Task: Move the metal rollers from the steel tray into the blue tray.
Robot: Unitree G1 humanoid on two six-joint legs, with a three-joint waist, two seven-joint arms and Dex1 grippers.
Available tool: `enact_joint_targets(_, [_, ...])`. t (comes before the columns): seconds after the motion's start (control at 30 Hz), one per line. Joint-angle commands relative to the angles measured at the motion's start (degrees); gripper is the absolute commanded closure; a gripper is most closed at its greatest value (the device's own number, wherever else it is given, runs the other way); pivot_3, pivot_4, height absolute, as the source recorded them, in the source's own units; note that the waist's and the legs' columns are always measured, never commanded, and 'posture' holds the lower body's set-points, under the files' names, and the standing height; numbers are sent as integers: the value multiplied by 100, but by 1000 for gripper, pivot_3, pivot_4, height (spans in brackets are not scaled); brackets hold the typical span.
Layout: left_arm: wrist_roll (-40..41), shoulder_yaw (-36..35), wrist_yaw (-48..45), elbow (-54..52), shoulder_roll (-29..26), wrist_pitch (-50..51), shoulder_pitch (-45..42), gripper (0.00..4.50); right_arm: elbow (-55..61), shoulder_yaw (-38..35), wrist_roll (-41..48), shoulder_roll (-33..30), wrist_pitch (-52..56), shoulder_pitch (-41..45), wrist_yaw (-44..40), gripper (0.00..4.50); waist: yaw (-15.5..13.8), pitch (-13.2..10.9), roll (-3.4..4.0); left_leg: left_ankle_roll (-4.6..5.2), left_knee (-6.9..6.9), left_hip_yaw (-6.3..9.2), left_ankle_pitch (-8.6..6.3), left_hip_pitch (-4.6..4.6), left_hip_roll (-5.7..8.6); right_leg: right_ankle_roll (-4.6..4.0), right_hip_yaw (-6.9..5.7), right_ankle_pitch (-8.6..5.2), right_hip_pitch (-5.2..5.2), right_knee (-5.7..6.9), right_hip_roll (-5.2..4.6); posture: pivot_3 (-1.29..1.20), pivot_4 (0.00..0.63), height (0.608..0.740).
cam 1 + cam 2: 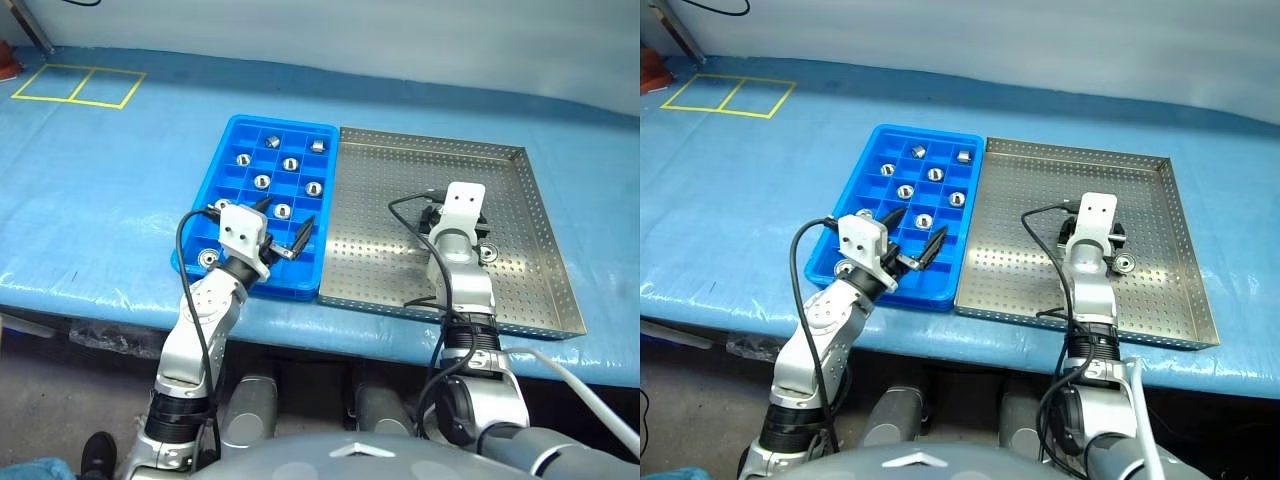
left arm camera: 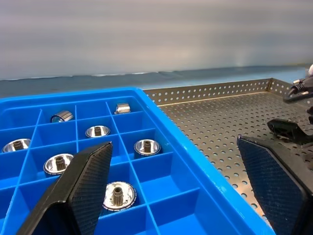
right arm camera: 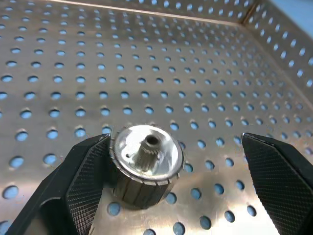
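Blue tray (image 1: 232,135): sits left of centre in the head view, butted against the steel tray; its upper and left cells hold rollers (image 1: 262,182), the lower-right cells look bare.
Left gripper (image 1: 283,228): hovers over the blue tray's lower edge, fingers spread wide, nothing between them.
Steel tray (image 1: 540,200): right of centre, two last rollers (image 3: 145,164) standing on its perforated floor at mid-right.
Right gripper (image 3: 173,186): jaws wide, straddling one roller; one finger (image 3: 85,186) is at or nearly at its ribbed side, the other well apart.
Risk, off-centre squeeze: closing from here, the near finger likely shoves first and the roller skids or tips out.
Risk, slick metal: a shallow pinch on the ribbed side could let it drop on the carry.
Risk, crowding: the left gripper hangs over the bare cells, so a drop-off there could clash.
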State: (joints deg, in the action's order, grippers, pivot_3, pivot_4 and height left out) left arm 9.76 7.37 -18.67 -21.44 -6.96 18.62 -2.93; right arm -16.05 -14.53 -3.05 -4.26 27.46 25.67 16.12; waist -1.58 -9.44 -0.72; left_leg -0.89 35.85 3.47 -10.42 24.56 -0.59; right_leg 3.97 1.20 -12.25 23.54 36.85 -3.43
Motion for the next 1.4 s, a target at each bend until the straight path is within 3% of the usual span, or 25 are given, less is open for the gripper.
enact_joint_targets(0.03, [61,62,4,-221,20,-37,-29,27,-82,-190,416,106,-256,5,-212,0,0,1,1,0,0,0,0,-3,0,0,0,0,-4,0,0,172,150,740])
enact_joint_targets(0.07, [58,65,2,-220,20,-36,-30,27,-91,-206,481,130,-274,-15,-247,0,3,1,1,0,0,0,0,-3,0,0,0,0,-4,-1,1,172,150,740])
enact_joint_targets(0.17, [41,80,-1,-204,11,-16,-47,0,-49,-144,571,186,-349,-78,-316,602,11,2,2,1,1,0,0,-3,-1,0,0,-1,-4,-1,1,170,150,740])
enact_joint_targets(0.37, [49,72,-65,-225,-46,-60,-39,0,409,243,586,249,-267,-196,-587,2633,7,2,4,1,0,1,0,-2,-1,-1,0,-1,-3,-1,1,166,150,740])
enact_joint_targets(0.4, [57,64,-74,-240,-59,-69,-28,0,508,350,562,242,-239,-218,-659,2781,9,2,4,0,0,1,0,-1,-1,-2,0,-1,-2,-1,1,170,150,740])
enact_joint_targets(0.63, [43,-85,-163,-554,-365,-226,393,0,1875,1728,412,84,332,-316,-1720,2780,45,-8,20,0,-12,1,0,0,-3,-9,1,-6,9,0,2,197,150,740])
enact_joint_targets(0.73, [139,-175,-190,-742,-474,-185,654,0,2628,2152,840,175,1910,-104,-2156,2780,17,-7,20,0,-23,5,0,-1,-5,-17,-3,-11,12,0,3,218,150,740])
enact_joint_targets(0.93, [86,-125,-375,-1104,-859,-130,1199,0,3383,2972,878,52,3011,178,-2560,2780,-57,-8,20,-1,-30,9,-1,1,-7,-25,-12,-17,17,-2,1,246,150,740])
enact_joint_targets(1.4, [345,-80,-385,-1191,-919,108,1343,0,3858,3315,881,-90,3711,37,-2739,2780,-156,-8,19,-5,-38,14,-3,8,-9,-34,-27,-24,24,-4,-2,244,150,740])
